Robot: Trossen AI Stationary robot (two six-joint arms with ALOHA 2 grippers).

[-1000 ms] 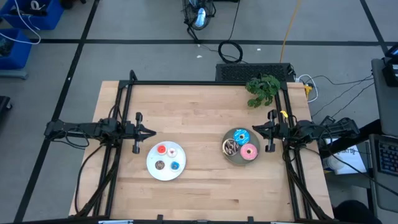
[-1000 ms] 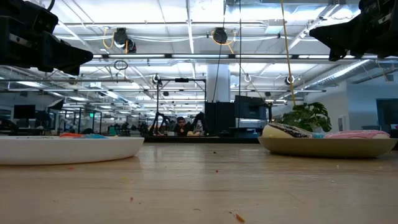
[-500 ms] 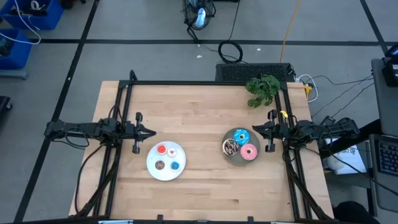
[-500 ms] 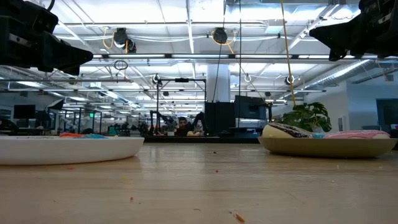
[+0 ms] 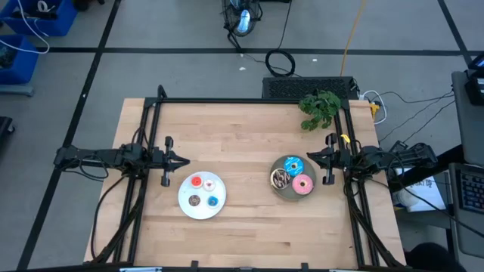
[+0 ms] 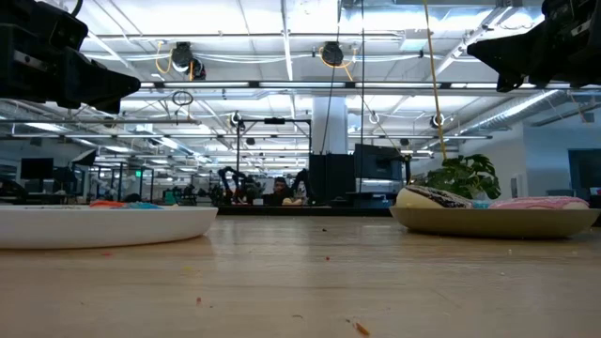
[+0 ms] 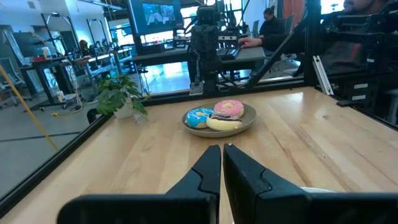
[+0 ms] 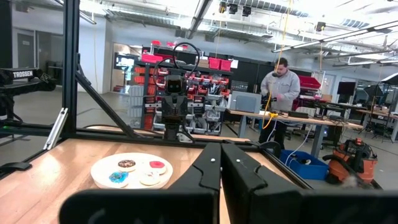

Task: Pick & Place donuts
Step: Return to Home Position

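On white plate [image 5: 202,216], tiny donuts [image 5: 197,182], pale one faint, left gripper [image 5: 181,160], right gripper [image 5: 312,157], jaws closed

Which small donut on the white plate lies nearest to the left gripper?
The red donut, on the white plate near the left gripper; the pale pink, brown and blue ones lie farther away.

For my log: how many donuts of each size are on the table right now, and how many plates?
Tiny donuts, on the white plate: 4
Larger donuts, on the grey plate: 3
Plates: 2
Total: 9 things, 7 of them donuts
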